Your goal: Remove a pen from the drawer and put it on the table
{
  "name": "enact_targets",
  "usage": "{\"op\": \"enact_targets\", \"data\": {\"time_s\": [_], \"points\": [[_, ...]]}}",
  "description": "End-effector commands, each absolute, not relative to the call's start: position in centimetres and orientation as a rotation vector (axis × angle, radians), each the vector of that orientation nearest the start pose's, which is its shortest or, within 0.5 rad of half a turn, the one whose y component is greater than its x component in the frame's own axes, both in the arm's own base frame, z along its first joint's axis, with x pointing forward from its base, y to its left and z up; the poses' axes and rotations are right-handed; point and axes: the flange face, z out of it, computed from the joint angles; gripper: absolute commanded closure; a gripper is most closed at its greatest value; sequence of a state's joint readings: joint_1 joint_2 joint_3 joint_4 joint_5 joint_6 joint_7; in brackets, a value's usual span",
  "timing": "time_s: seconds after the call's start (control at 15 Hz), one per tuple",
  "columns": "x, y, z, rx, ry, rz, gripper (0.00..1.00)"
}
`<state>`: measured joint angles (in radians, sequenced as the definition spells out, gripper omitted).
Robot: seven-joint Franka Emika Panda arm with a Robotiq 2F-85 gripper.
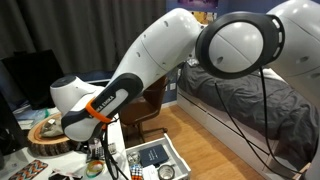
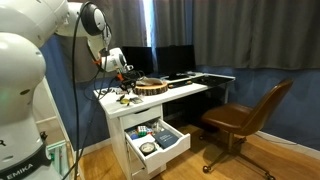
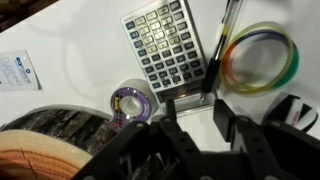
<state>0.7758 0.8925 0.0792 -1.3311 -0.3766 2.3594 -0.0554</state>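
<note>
In the wrist view my gripper [image 3: 196, 104] is open and empty, low over the white table [image 3: 80, 50]. A dark pen [image 3: 215, 55] lies on the table beside a grey calculator [image 3: 165, 45]. Its near end sits just beyond my fingertips, between them. In an exterior view the gripper [image 2: 124, 78] hangs over the left end of the table [image 2: 190, 88]. The drawer [image 2: 168, 150] is pulled out below it, with small items inside. The drawer also shows in an exterior view [image 1: 180, 160].
A few thin coloured bands lie right of the pen and a purple roll [image 3: 132, 100] left of my fingers. The bark-edged wooden slab [image 3: 40, 140] is close by, and a white card [image 3: 15, 70]. A brown chair [image 2: 245, 115] stands by the table, a bed [image 1: 250, 100] behind.
</note>
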Motion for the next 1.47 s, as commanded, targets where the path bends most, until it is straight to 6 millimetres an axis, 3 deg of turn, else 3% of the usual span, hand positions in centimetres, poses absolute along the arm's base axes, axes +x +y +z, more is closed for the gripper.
{"op": "enact_targets", "data": {"time_s": [0.0, 0.27, 0.73, 1.13, 1.4], "points": [[50.9, 57.2, 22.5, -2.752, -1.722, -0.386, 0.24], [49.3, 57.1, 25.8, -2.779, -1.595, -0.367, 0.01], [47.1, 54.7, 32.5, -2.885, -1.224, -0.396, 0.00], [45.1, 50.2, 37.6, -2.994, -0.866, -0.466, 0.00], [41.8, 47.4, 40.1, -2.980, -0.926, -0.461, 0.00]]}}
